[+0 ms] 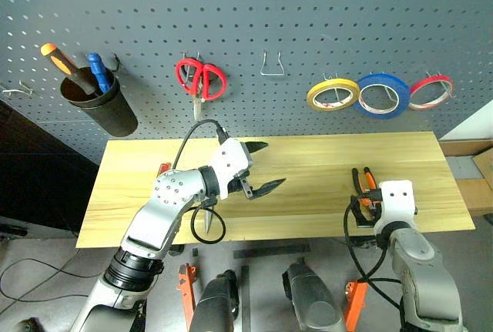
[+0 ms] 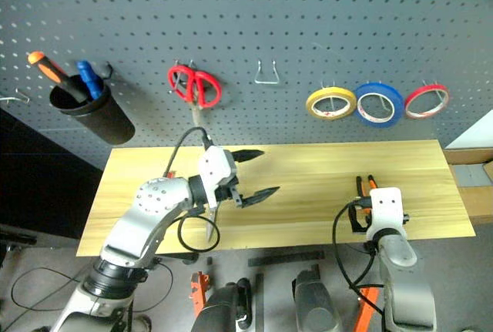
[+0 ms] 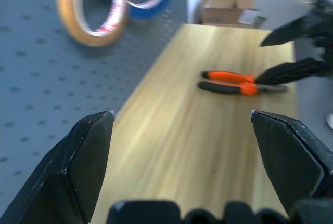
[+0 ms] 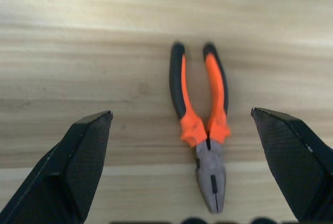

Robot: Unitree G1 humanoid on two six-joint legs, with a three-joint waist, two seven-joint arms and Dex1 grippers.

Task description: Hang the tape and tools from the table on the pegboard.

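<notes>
Above the pliers, right fingers spread wide, empty

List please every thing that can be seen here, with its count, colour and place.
pegboard: 1, dark grey, behind the table
cup: 1, black, hung on pegboard, far left
screwdrivers: 2, orange and blue handles, in cup
scissors: 1, red handles, on hook
empty hook: 1, metal, mid pegboard
tape rolls: 3, yellow, blue, red, hung right
table: 1, light wood
pliers: 1, orange-black, on table right
left gripper: open, over table
right gripper: open, above pliers
</notes>
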